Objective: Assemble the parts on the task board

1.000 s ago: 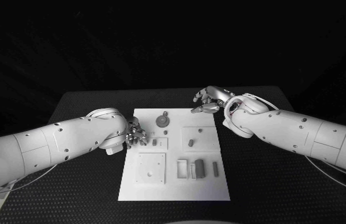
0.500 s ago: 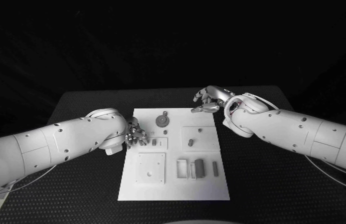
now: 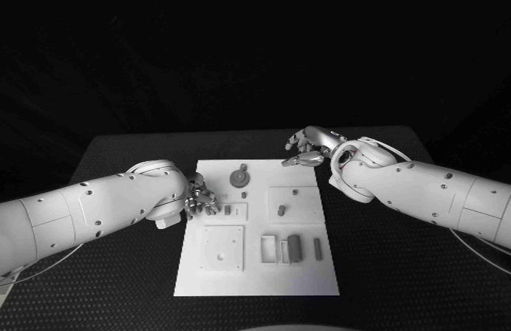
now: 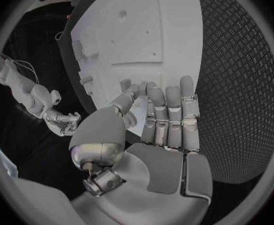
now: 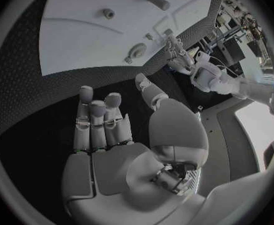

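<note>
Left hand (image 3: 200, 200) covers task board (image 3: 261, 272) edge; part beneath possibly hidden.

Beyond the left hand's (image 3: 200, 202) fingertips (image 4: 168, 92), small upright parts (image 3: 227, 210) crowded the task board (image 3: 255, 275). Bare table (image 5: 24, 100) lay under the right hand's (image 3: 309, 148) fingers (image 5: 96, 120).

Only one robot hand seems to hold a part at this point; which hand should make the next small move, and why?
Probably the left robot hand: it sits at the task board's left edge, fingertips holding a small grey part. Placing that part looks like the shortest step. The right robot hand hovers open off the board's far right corner.
</note>
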